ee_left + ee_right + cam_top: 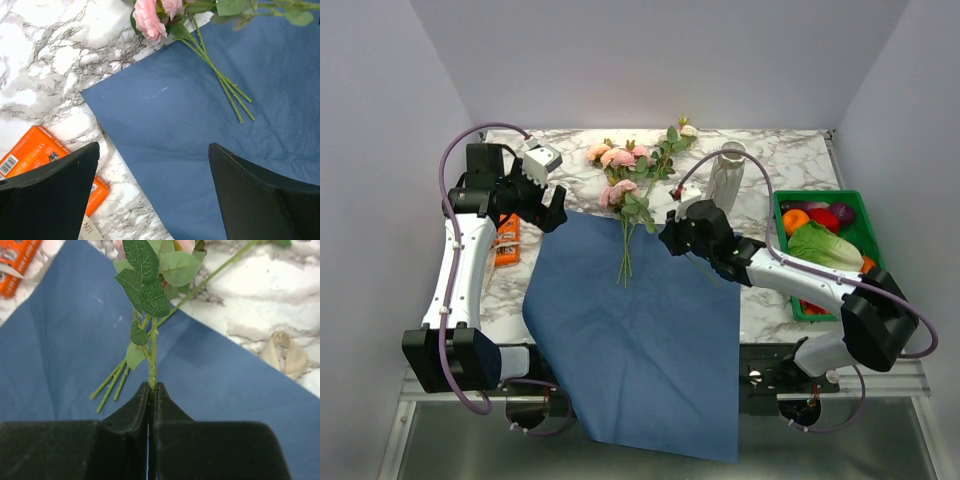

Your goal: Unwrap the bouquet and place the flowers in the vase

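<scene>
Currently, flowers point(620, 158) are lying lengthwise near-to-far, blooms pointing toward the counter's point(770, 160) far edge; right end effector point(151, 387) is pinching one stem point(152, 357); left end effector point(153, 147) is gaping wide.

Your right gripper point(151, 386) pinches one flower stem point(152, 357) over the blue paper point(60, 350); a beige ribbon point(285, 354) lies to its right.

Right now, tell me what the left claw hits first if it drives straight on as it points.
Probably the blue paper, flat ahead of the open left claw; the flower stems lie beyond. Depth is unclear.
</scene>
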Available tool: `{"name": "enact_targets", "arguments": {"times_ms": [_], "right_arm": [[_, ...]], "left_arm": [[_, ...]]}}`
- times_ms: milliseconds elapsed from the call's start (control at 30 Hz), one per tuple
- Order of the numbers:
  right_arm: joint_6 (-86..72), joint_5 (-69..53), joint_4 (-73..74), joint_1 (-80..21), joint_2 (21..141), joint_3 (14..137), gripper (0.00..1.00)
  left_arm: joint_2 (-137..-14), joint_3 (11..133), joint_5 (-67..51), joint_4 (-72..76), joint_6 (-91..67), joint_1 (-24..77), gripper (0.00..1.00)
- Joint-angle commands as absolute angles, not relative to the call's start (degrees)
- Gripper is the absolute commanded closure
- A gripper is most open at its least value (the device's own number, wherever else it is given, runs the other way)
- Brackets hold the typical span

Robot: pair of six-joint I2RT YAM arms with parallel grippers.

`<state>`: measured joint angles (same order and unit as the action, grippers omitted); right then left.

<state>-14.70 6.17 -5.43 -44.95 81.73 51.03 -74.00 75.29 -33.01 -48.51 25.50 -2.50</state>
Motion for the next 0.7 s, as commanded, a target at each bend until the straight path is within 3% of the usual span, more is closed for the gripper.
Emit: {"name": "enact_targets", "arguments": {"times_ms": [0, 67, 300, 667], "right_arm": [[-16.61, 6.16, -0.18, -46.58, 86.29, 51.5, 0.99], [-16.61, 3.18, 5.24, -46.67, 88.32, 53.34, 0.99], [-15.82, -1.41, 9.58, -46.67, 94.3, 58.18, 0.6], [-10.47, -5.87, 11.42, -46.67, 99.49, 64.42, 0.34]], "left_arm": [[-72.51, 74.62, -32.43, -48.25, 26.63, -2.64, 0.01], [-72.51, 74.53, -32.43, -48.34, 26.72, -2.64, 0.01], [-71.98, 74.27, -31.82, -48.52, 27.33, -2.55, 0.01], [-71.1, 73.92, -31.82, -49.13, 28.56, -2.81, 0.01]]}}
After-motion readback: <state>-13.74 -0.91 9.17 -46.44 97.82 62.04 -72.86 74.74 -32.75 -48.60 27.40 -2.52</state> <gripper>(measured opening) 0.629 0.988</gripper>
